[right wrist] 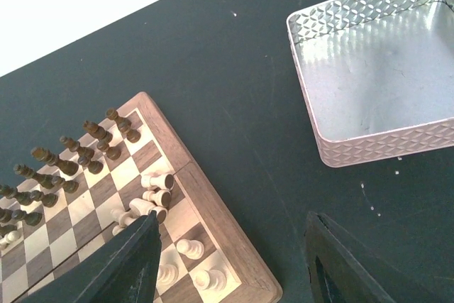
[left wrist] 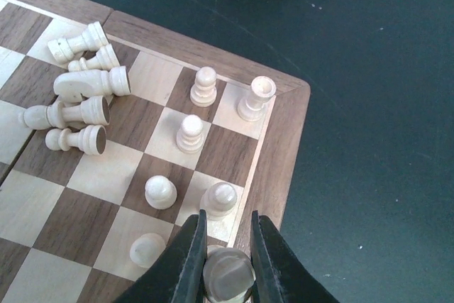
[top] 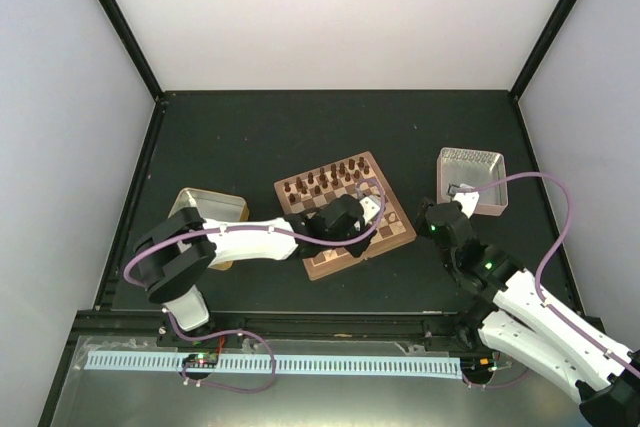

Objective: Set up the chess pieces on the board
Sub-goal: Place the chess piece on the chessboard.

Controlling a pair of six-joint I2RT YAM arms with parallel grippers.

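Note:
The board (top: pixel 330 263) lies mid-table, its near right corner (left wrist: pixel 280 154) in the left wrist view. My left gripper (left wrist: pixel 228 223) hangs over an edge square about three squares from that corner, shut on a cream chess piece (left wrist: pixel 228 276) held upright. Several cream pieces stand on nearby squares, among them a rook (left wrist: pixel 256 97) and pawns (left wrist: pixel 190 133). Several more cream pieces (left wrist: pixel 84 90) lie tipped over in a heap further in. My right gripper (right wrist: pixel 233 219) is open and empty above the dark table, between the board (right wrist: pixel 213 212) and a metal tray (right wrist: pixel 376 90).
Dark brown chessmen (top: pixel 322 180) fill the board's far rows (right wrist: pixel 65 162). A pinkish metal tray (top: pixel 472 179) stands right of the board, a gold tin (top: pixel 212 209) to its left under the left arm. Black frame rails edge the table.

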